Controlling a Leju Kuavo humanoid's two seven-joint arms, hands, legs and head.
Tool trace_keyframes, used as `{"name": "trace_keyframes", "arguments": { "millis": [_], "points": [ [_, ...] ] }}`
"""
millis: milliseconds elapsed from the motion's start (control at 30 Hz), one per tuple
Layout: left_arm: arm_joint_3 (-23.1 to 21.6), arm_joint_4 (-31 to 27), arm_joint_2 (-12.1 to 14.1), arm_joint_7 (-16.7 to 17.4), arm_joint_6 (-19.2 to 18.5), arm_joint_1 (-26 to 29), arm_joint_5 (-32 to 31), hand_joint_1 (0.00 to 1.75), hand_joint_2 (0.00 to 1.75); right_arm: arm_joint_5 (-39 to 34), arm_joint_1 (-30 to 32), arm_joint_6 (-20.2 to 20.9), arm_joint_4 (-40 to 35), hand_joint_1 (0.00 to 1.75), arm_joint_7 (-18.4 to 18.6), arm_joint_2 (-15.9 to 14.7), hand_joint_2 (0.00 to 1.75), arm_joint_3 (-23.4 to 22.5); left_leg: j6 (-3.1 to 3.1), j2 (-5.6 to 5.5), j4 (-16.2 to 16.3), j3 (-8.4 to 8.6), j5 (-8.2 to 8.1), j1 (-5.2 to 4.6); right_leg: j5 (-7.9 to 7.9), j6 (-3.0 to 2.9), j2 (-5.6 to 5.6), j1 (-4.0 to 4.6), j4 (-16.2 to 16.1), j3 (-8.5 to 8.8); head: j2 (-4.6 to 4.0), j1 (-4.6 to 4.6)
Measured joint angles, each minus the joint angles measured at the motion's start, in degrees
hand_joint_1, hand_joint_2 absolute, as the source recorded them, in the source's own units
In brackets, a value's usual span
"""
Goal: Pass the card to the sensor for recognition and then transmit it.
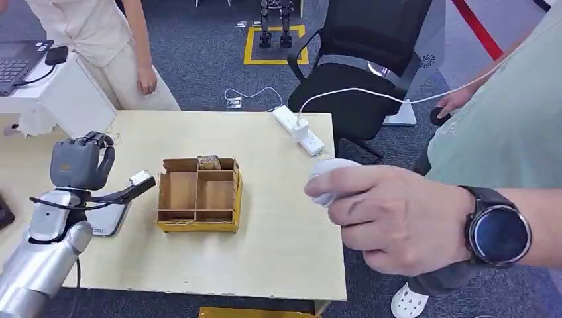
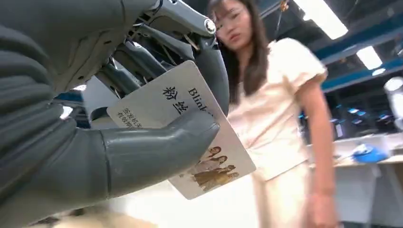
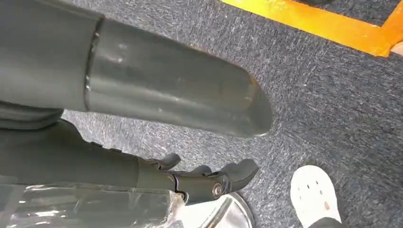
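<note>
Carpeted office floor surrounds a pale wooden tabletop [image 1: 278, 218], on which a partitioned cardboard box [image 1: 199, 194] and a white power strip [image 1: 299, 130] are seen. The left hand [image 1: 81, 163] is raised above the tabletop's near-left part, and the card [image 2: 183, 128] is clamped between its thumb and its darker fingers [image 2: 214, 71] (printed characters and a small group picture are legible on its face in the left wrist view). A flat grey device [image 1: 106, 218], judged to be the sensor, lies on the tabletop just below and beside the fingers; this cannot be confirmed. The right hand [image 3: 209, 180] hangs low over the carpet, its fingers spread open with nothing held. A person in pale clothing [image 1: 99, 40] stands beyond the fingers, and another person's hand [image 1: 391, 218] holding a white object is noted to the right of the box.

The presentation step is judged to be in hand: the card is held but not yet on the sensor. The next move calls for lowering the card flat over the device, the grip being kept firm.
</note>
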Motion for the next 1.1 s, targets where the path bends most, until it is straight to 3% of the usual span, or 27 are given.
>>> {"name": "trace_keyframes", "arguments": {
  "millis": [200,500,967,1100],
  "points": [
    [1.46,2.84,1.24,1.75,0.46,2.04,-2.28,1.75,1.75,-0.83,0.24,-0.61,0.00,0.00,0.00,0.00,0.00,0.35,0.00,0.00,0.00,-0.01,0.00,0.00,0.00,0.01,-0.01,0.00,-0.01,0.00,0.00,0.02],
    [2.47,6.45,1.07,5.75,0.83,4.99,-5.80,1.75,1.75,-2.60,0.30,-1.60,0.00,0.00,-0.13,0.00,0.00,1.03,0.01,0.00,0.00,-0.02,-0.01,-0.01,0.00,0.01,-0.01,-0.01,-0.01,-0.01,0.00,0.02],
    [3.98,9.93,-3.13,11.74,2.38,9.49,-10.30,1.75,1.75,-4.16,1.31,-2.95,-1.01,0.00,0.81,-0.31,0.00,1.81,0.03,0.00,0.00,-0.03,-0.03,-0.01,-0.01,0.01,-0.01,-0.01,-0.03,0.00,0.00,0.02],
    [4.50,10.54,-4.46,11.87,2.23,10.62,-10.82,1.75,1.75,-4.61,1.47,-3.08,-1.36,0.00,0.83,-0.31,0.00,1.92,0.03,0.00,0.01,-0.03,-0.03,-0.01,-0.01,0.01,-0.02,-0.01,-0.04,0.00,0.00,0.00]
  ]
}}
